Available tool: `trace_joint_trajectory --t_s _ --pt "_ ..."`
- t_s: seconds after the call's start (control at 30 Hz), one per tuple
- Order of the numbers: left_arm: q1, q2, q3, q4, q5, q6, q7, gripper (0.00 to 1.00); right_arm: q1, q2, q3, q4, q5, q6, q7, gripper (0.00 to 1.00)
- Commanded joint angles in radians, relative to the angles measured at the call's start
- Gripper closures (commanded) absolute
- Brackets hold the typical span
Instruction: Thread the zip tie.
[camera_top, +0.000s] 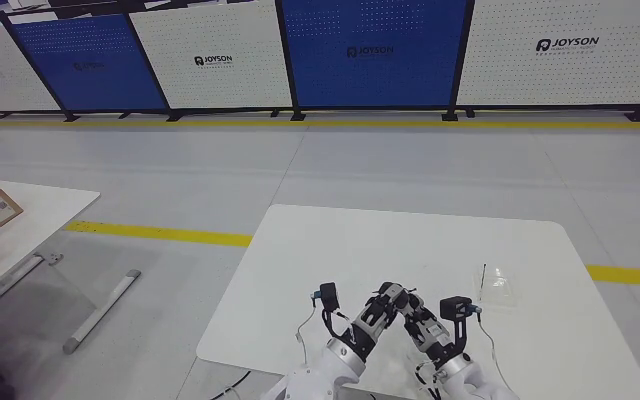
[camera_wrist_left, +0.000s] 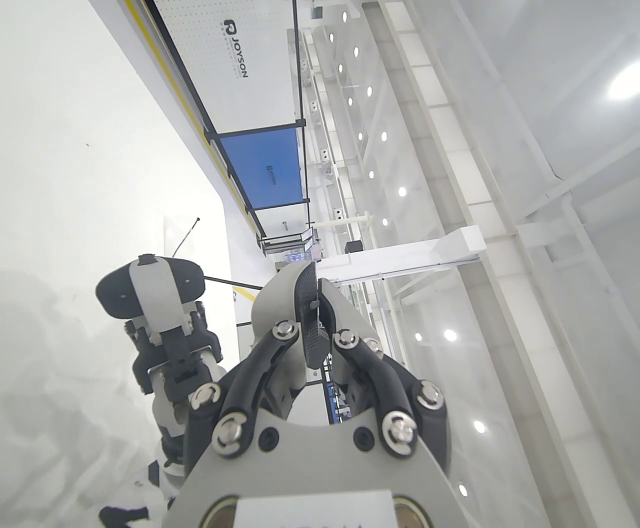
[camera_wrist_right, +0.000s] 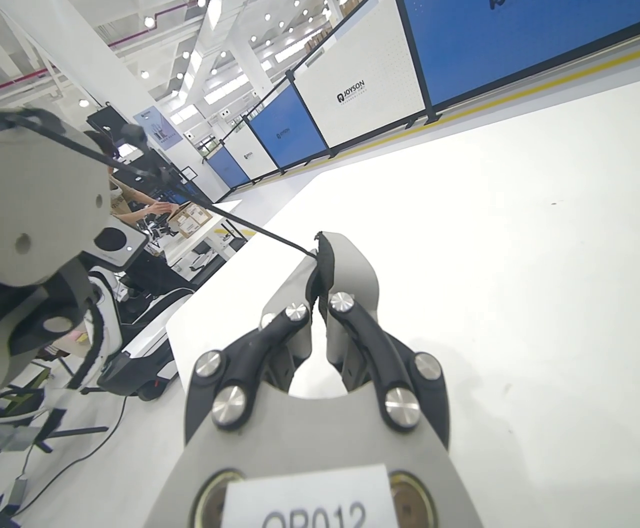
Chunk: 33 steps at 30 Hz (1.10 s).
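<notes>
Both grippers are pressed shut on the same black zip tie (camera_wrist_right: 250, 224). The left gripper (camera_wrist_left: 316, 300) pinches one end and the right gripper (camera_wrist_right: 316, 270) pinches the other. The strap runs taut-ish through the air between them, above the near edge of the white table (camera_top: 400, 240).

A small dark nub sits between the left pads, possibly the head (can't confirm which end is which).

Handling, my read:
- It looks near weightless, so load on the fingers is no concern.
- The thin nylon strap is springy. It will bow sideways if the free length is long, and the tip will wander.
- The surface looks slick, so I expect the strap to slip or twist in the pads under side load.
- Best hold is close behind the tip for aiming. The head should be gripped on its flanks so the slot stays clear.
- Keep the strap's flat face square to the slot.

A second tie (camera_top: 483, 275) lies well apart on the table, beside a clear packet (camera_top: 498, 288).
</notes>
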Motion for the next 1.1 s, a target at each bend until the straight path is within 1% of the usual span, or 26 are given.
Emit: trace_joint_trajectory --t_s 0.0,0.7,0.77,0.8,0.83,0.87,0.97,1.07 --pt "0.0 0.0 0.0 -0.001 0.001 0.0 0.0 1.0 0.0 0.0 0.0 0.0 -0.002 0.0 0.0 1.0" --pt "0.007 0.005 0.007 -0.021 0.022 0.004 -0.01 1.0 0.001 0.002 -0.006 -0.009 -0.02 0.01 0.007 1.0" --pt "0.006 0.005 0.006 -0.019 0.023 0.007 -0.005 1.0 0.001 0.002 -0.006 -0.01 -0.013 0.009 0.005 1.0" --pt "0.004 0.004 0.004 -0.015 0.026 0.014 0.008 1.0 0.001 0.002 -0.006 -0.01 -0.006 0.005 0.006 1.0" --pt "0.0 0.003 0.002 -0.01 0.029 0.018 0.021 1.0 0.001 0.002 -0.005 -0.01 -0.002 0.002 0.01 0.62" --pt "-0.006 0.002 -0.002 -0.001 0.035 0.021 0.04 1.0 0.001 0.002 -0.002 -0.013 0.004 0.003 0.006 0.0" --pt "-0.028 -0.003 -0.008 0.027 -0.001 0.036 0.063 1.0 -0.006 0.003 0.015 -0.021 0.035 -0.011 -0.014 0.0" --pt "-0.039 -0.005 -0.018 0.044 -0.023 0.035 0.079 1.0 -0.025 0.008 0.051 -0.033 0.086 -0.053 -0.042 0.0"
